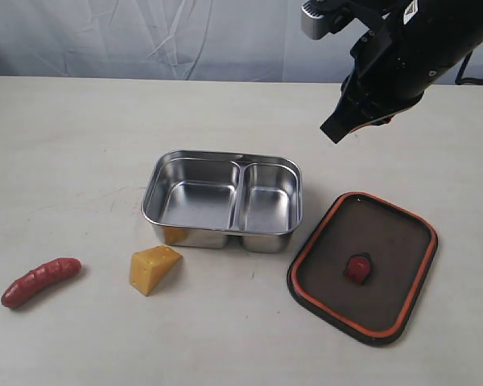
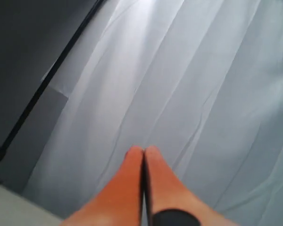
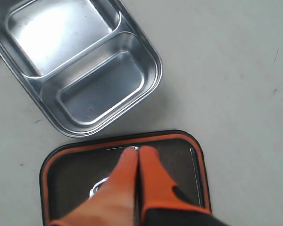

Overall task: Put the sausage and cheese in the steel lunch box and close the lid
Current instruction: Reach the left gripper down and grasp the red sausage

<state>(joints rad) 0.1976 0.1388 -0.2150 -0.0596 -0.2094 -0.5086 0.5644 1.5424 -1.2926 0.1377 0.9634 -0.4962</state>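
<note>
Our left gripper [image 2: 144, 149], aimed at a curtain [image 2: 203, 70], and our right gripper [image 3: 137, 150], over the dark lid [image 1: 390, 237], are both squeezed together and hold nothing. The lid lies flat just beside the shiny, hard steel box [image 1: 195, 201]. The bumpy red sausage [image 1: 40, 281], well off to the left, looks soft and light, so we would pinch its middle gently. The yellow cheese [image 1: 154, 269], just before the box, has a slanted top that may slip, so we would hold its flat sides.

Soft, even, bright light; glare whitens the box [image 3: 61, 28] beyond the right pincer [image 3: 137, 150], whose near fingers [image 3: 118, 188] blur.
</note>
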